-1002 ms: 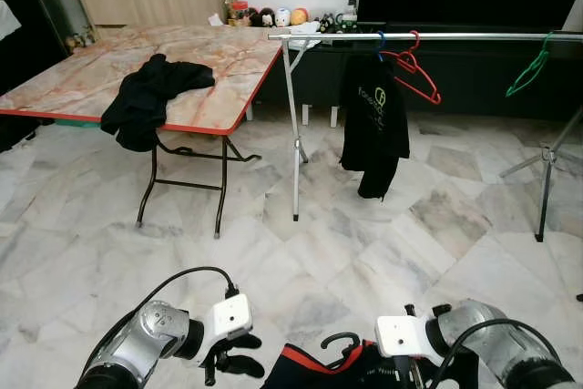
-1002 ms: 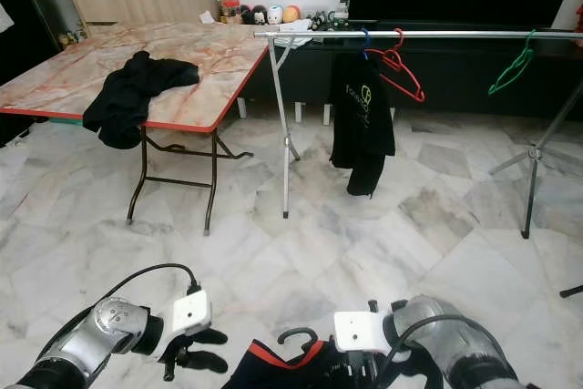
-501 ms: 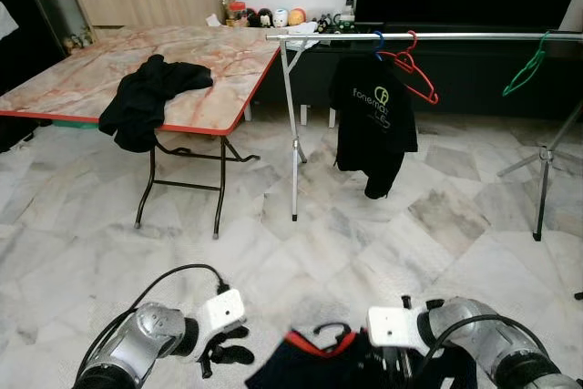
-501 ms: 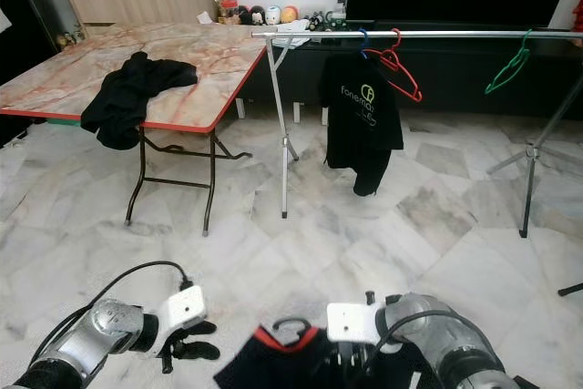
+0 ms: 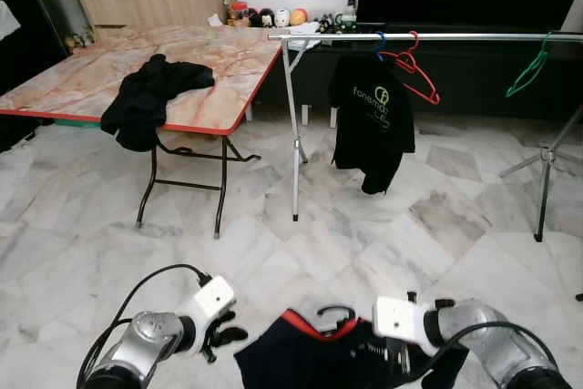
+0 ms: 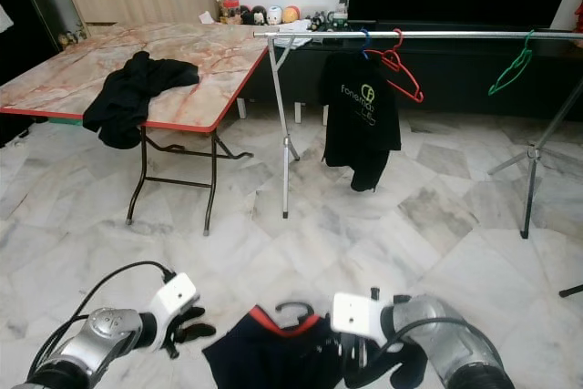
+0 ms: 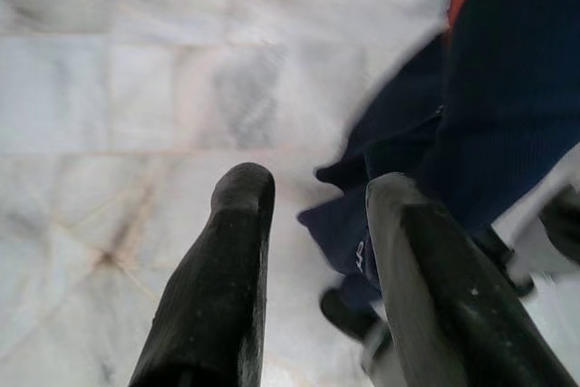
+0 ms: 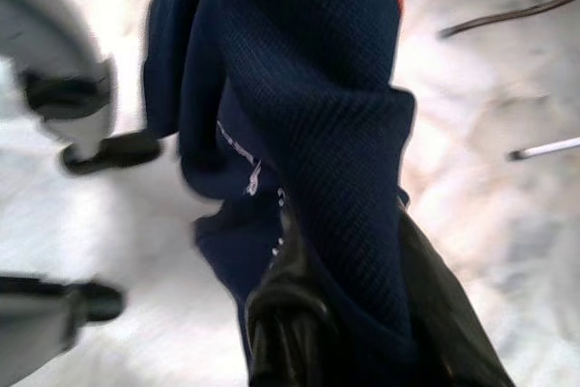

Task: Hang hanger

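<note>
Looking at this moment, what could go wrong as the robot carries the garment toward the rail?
1. The right claw pinches only navy shirt fabric, so the black hanger hook could slip free.
2. The left claw is open beside the shirt, giving no support; the shirt may sag and drag.
3. The rail already holds a black T-shirt, red hanger and green hanger; the hook could snag them.
</note>
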`<state>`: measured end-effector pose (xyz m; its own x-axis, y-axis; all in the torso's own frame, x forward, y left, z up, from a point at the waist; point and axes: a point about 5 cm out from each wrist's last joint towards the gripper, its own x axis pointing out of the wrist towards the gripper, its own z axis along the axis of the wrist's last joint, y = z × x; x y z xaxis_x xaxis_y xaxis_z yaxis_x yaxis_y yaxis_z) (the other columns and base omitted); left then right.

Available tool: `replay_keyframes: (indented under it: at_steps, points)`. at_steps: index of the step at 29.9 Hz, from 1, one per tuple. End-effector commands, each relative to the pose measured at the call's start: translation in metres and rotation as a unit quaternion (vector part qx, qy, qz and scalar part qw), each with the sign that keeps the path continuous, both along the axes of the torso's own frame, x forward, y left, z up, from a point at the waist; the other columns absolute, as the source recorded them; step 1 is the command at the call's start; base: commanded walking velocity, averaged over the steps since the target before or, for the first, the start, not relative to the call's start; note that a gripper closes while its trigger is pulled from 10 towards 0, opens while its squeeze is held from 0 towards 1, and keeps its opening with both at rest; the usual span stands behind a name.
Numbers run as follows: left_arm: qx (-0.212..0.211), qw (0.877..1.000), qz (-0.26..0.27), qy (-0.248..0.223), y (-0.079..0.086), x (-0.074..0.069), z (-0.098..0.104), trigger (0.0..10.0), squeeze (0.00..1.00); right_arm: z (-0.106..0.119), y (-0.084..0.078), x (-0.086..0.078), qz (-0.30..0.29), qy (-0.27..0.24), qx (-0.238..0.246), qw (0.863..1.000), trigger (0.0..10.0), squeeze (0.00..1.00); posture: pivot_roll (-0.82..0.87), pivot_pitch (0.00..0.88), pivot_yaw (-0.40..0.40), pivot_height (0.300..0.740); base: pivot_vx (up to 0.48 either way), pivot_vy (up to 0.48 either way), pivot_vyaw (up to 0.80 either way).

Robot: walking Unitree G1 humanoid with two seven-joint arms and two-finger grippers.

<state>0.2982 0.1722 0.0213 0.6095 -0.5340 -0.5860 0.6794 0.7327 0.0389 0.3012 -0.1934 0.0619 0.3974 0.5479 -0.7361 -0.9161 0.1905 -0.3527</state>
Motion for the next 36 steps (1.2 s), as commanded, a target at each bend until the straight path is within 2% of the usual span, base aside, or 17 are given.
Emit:
replay_keyframes:
  at_steps: [1,5,9,10,12,13,16,19,22,24,25,26,27,28,31,35,36]
  points:
    - [-0.018,0.999,0.028,0.018,0.004,-0.003,-0.005,10.0,0.00,0.009,0.000,0.006,-0.011,-0.026,-0.003,1.000,10.0,0.00,-0.04,0.000,0.083,0.740,0.000,0.000,0.00]
    - [-0.022,0.999,0.037,0.026,0.003,-0.006,-0.010,10.0,0.00,0.011,0.005,0.000,-0.014,-0.009,0.031,0.999,10.0,0.00,-0.04,0.000,0.084,0.740,0.000,0.000,0.00]
    - [-0.012,0.999,0.021,0.049,0.005,-0.014,-0.018,10.0,0.00,0.004,-0.005,-0.006,-0.015,0.004,-0.020,1.000,10.0,0.00,-0.04,0.000,0.091,0.740,0.000,0.000,0.00]
    - [-0.012,0.999,0.021,0.049,0.005,-0.014,-0.018,10.0,0.00,0.004,-0.005,-0.006,-0.015,0.004,-0.020,1.000,10.0,0.00,-0.04,0.000,0.091,0.740,0.000,0.000,0.00]
    - [0.025,0.998,0.002,0.052,0.009,-0.019,-0.023,10.0,0.00,0.007,-0.006,-0.001,-0.042,-0.007,-0.005,0.999,10.0,0.00,-0.04,0.000,0.098,0.740,0.000,0.000,0.00]
    - [0.026,0.998,0.002,0.051,0.009,-0.019,-0.023,10.0,0.00,0.007,-0.006,-0.002,-0.044,-0.008,-0.005,0.999,10.0,0.00,-0.04,0.000,0.098,0.740,0.000,0.000,0.00]
    - [0.053,0.997,0.043,0.036,0.018,-0.014,-0.022,10.0,0.00,0.002,-0.009,-0.007,-0.037,0.010,-0.030,0.999,10.0,0.00,-0.04,0.002,0.104,0.740,0.000,0.000,0.00]
    - [0.036,0.996,0.078,0.015,0.021,-0.007,-0.015,10.0,0.00,-0.004,-0.008,-0.012,-0.030,0.020,-0.034,0.999,10.0,0.00,-0.04,0.009,0.105,0.740,0.000,0.000,0.00]
    - [0.000,0.996,0.079,0.026,0.019,-0.006,-0.014,10.0,0.00,-0.001,0.001,-0.011,-0.051,0.013,0.021,0.998,10.0,0.00,-0.03,0.010,0.109,0.740,0.000,0.000,0.00]
    - [0.013,0.998,0.044,0.044,0.016,-0.012,-0.019,10.0,0.00,0.006,0.009,-0.009,-0.054,0.003,0.057,0.997,10.0,0.00,-0.04,0.016,0.118,0.740,0.000,0.000,0.00]
    - [0.013,0.998,0.044,0.044,0.016,-0.012,-0.019,10.0,0.00,0.006,0.009,-0.009,-0.054,0.003,0.057,0.997,10.0,0.00,-0.04,0.016,0.118,0.740,0.000,0.000,0.00]
    - [0.003,0.996,0.056,0.066,0.016,-0.015,-0.023,10.0,0.17,0.008,0.010,-0.007,-0.054,-0.007,0.051,0.997,10.0,0.00,-0.04,0.019,0.119,0.740,0.000,0.000,0.00]
    - [-0.001,0.995,0.063,0.073,0.016,-0.016,-0.024,10.0,0.17,0.007,0.010,-0.006,-0.053,-0.009,0.045,0.998,10.0,0.00,-0.04,0.019,0.119,0.740,0.000,0.000,0.00]
    - [-0.005,0.995,0.070,0.077,0.017,-0.016,-0.024,10.0,1.00,0.007,0.010,-0.006,-0.050,-0.009,0.037,0.998,10.0,0.00,-0.04,0.020,0.121,0.740,0.000,0.000,0.00]
    - [0.002,0.994,0.071,0.078,0.019,-0.017,-0.026,10.0,1.00,0.007,0.010,-0.006,-0.052,-0.009,0.041,0.998,10.0,0.00,-0.04,0.020,0.120,0.740,0.000,0.000,0.00]
    - [0.004,0.995,0.068,0.079,0.019,-0.019,-0.028,10.0,1.00,0.017,0.016,-0.003,-0.061,-0.017,0.083,0.995,10.0,0.00,-0.04,0.021,0.121,0.740,0.000,0.000,0.00]
    - [-0.009,0.995,0.067,0.077,0.017,-0.019,-0.027,10.0,1.00,0.019,0.019,-0.003,-0.055,-0.010,0.093,0.994,10.0,0.00,-0.03,0.025,0.122,0.740,0.000,0.000,0.00]
